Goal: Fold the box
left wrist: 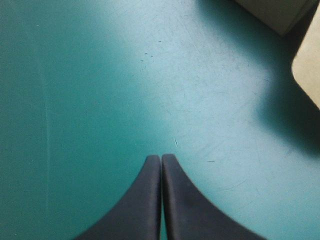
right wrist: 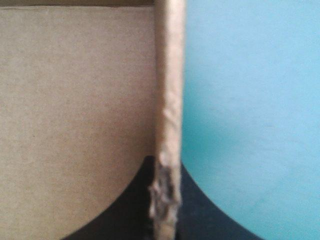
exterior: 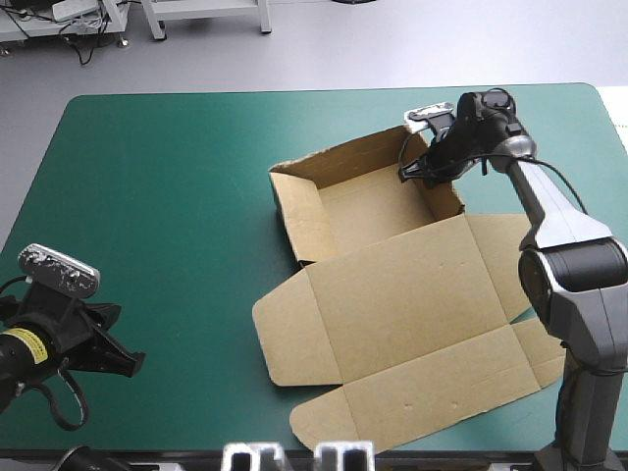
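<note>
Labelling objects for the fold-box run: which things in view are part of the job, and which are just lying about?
Part of the job:
- box: tray walls raised, lid flat
- right gripper: shut on the tray's right-hand wall

Not in use:
- left gripper: shut, over bare teal-green cover, apart from the box

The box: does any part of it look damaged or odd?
Yes. On the box, the raised wall looks frayed and crumpled just where the right end effector pinches it. Farther along, its edge runs smooth. Nothing else stands out.
</note>
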Controlling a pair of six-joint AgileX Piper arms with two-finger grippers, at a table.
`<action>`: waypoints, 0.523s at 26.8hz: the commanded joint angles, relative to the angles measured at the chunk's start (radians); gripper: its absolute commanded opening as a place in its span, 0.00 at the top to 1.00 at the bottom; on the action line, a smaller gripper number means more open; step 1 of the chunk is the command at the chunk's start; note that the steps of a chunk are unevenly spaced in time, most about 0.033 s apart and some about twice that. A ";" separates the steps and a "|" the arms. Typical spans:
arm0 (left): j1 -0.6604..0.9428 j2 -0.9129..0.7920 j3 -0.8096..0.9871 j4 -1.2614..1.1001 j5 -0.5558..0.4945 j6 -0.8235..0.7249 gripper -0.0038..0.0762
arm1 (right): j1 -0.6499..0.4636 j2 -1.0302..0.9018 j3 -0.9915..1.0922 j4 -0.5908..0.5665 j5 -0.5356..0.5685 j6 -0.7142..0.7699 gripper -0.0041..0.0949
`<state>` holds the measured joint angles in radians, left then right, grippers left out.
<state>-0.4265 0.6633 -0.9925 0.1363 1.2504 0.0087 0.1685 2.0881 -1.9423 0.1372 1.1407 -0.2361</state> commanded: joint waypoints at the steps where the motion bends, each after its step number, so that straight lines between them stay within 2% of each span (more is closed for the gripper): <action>1: 0.001 0.002 -0.017 0.011 0.040 -0.009 0.96 | -0.104 -0.060 -0.100 -0.013 -0.050 -0.008 0.98; 5: 0.001 0.002 -0.017 0.011 0.042 -0.009 0.96 | -0.237 -0.060 -0.162 -0.033 -0.091 -0.012 0.98; 9: 0.001 0.002 -0.017 0.011 0.042 -0.009 0.96 | -0.366 -0.060 -0.181 -0.137 -0.089 -0.027 0.98; 11: 0.001 0.002 -0.017 0.011 0.042 -0.009 0.96 | -0.460 -0.058 -0.177 -0.137 -0.082 -0.027 0.98; 14: 0.001 0.002 -0.017 0.011 0.042 -0.009 0.96 | -0.533 -0.048 -0.177 -0.137 -0.091 -0.020 0.98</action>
<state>-0.4265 0.6633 -0.9918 0.1363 1.2504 0.0087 -0.3004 2.0901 -2.0870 0.0110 1.0933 -0.2488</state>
